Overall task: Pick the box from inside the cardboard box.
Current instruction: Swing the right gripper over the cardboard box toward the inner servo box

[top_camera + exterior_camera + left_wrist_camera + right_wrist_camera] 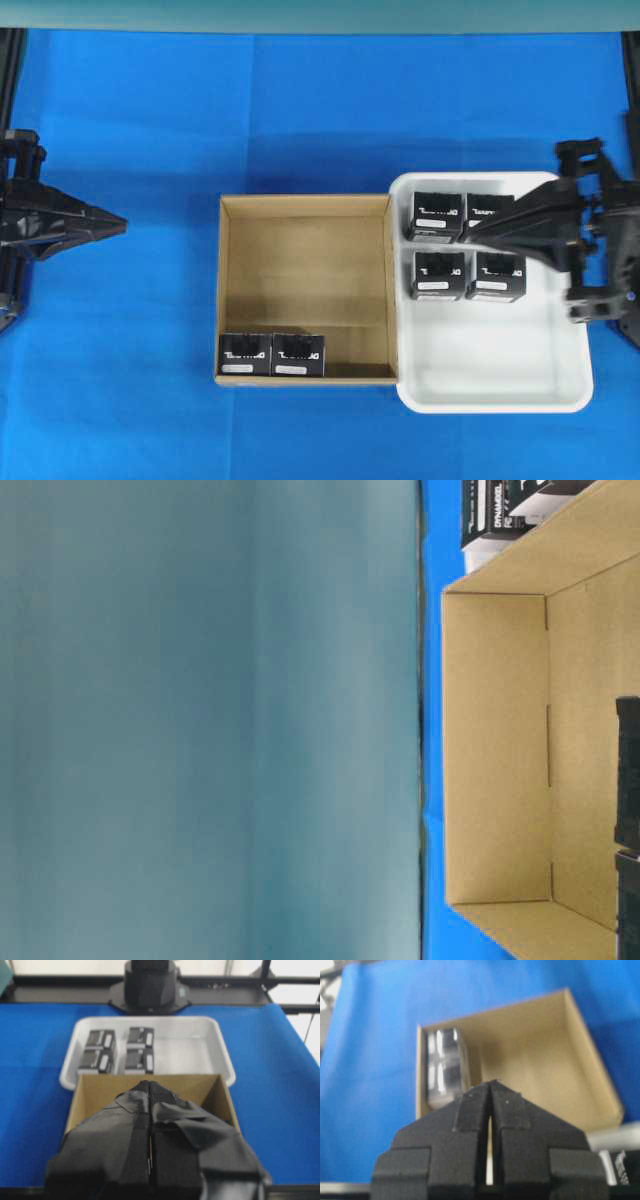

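Both claws are clenched on nothing: the right gripper (475, 233) over the tray (500, 395), the left gripper (118, 225) well apart. The box (297, 354) sits in the carton's (305, 206) near corner, touching its twin; judged light, stiff and smooth, it is best pinched across its free sides.

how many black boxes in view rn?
6. Two sit side by side in the cardboard box, along its near wall at the left corner: and. Four sit in a two-by-two block in the white tray. The right arm partly covers the tray's far-right one.
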Robot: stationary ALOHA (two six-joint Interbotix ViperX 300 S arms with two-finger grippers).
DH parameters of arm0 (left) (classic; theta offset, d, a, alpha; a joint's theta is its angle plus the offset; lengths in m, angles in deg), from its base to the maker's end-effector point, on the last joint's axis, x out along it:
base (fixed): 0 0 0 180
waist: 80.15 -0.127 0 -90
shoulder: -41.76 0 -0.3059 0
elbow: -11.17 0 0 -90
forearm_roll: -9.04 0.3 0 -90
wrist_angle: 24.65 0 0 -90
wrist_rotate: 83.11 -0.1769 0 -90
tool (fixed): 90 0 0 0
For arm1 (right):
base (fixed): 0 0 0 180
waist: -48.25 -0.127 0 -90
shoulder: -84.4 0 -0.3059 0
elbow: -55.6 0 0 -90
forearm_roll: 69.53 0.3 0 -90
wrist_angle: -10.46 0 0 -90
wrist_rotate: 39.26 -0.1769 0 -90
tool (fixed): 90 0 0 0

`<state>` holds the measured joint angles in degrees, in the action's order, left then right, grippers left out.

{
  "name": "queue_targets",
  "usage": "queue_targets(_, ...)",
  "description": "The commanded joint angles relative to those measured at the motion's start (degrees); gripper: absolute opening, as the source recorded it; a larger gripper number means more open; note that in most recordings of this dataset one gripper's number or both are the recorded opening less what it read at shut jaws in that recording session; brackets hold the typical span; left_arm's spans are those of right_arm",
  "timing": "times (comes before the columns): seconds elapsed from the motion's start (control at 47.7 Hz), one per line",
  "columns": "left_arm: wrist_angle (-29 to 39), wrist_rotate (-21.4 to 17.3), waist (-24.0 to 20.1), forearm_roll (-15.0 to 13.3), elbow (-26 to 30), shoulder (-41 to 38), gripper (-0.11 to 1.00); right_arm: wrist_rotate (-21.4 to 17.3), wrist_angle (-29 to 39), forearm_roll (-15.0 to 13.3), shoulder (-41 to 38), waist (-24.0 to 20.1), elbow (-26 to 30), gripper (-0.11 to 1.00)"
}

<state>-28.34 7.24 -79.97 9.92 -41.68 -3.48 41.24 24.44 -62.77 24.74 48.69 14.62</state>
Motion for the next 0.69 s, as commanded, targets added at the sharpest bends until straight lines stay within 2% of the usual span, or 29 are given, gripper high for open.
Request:
queue_targets(0.0, 0.97, 0.09, 0.18, 0.09, 1.58, 0.09, -0.07, -1.58, 5.98, 0.35, -4.75, -0.35, 5.01, 0.02)
queue_targets(0.105, 2.72, 0.53, 0.18, 0.09, 1.93, 0.18, -0.07, -4.57, 13.01, 0.79, -11.34, -0.7, 10.55, 0.02)
queue_targets(0.189, 4.13, 0.7, 0.18, 0.09, 2.02, 0.18, -0.07, -5.54, 18.28, 0.79, -16.08, -1.05, 14.59, 0.02)
queue_targets(0.398, 7.03, 0.79, 0.18, 0.18, 2.29, 0.62, -0.07, -5.19, 30.59, 0.79, -27.51, -1.41, 26.19, 0.02)
queue_targets(0.67, 13.1, 0.79, 0.18, 0.09, 2.46, 2.02, -0.07, -2.37, 39.37, 0.79, -37.27, -1.41, 39.9, 0.02)
